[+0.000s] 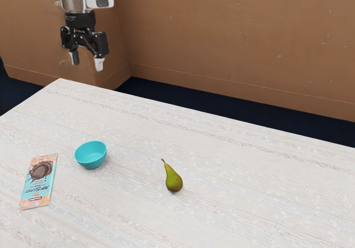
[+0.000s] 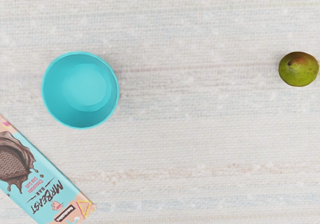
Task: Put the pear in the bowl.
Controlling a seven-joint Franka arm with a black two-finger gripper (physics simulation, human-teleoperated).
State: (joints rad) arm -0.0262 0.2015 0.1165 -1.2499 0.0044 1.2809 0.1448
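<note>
Next, likely to carry the gripper (image 1: 87,64), raised and spread apart on nothing, down and toward the exterior view's right, past the bowl (image 1: 91,155), to the pear (image 1: 173,181), upright on the table (image 1: 249,176), long axis near vertical, stem up

A MrBeast chocolate bar (image 1: 39,180) lies flat on the bench (image 1: 249,198), printed face up, toward the exterior view's left. It is light blue and peach, with dark lettering and a picture of brown, dripping chocolate. The bench is whitish, with faint streaks of grey and tan. Behind it stands a brown, lightly scuffed wall (image 1: 238,42) with a brown baseboard (image 1: 222,87), above a dark navy floor (image 1: 222,105).
</note>
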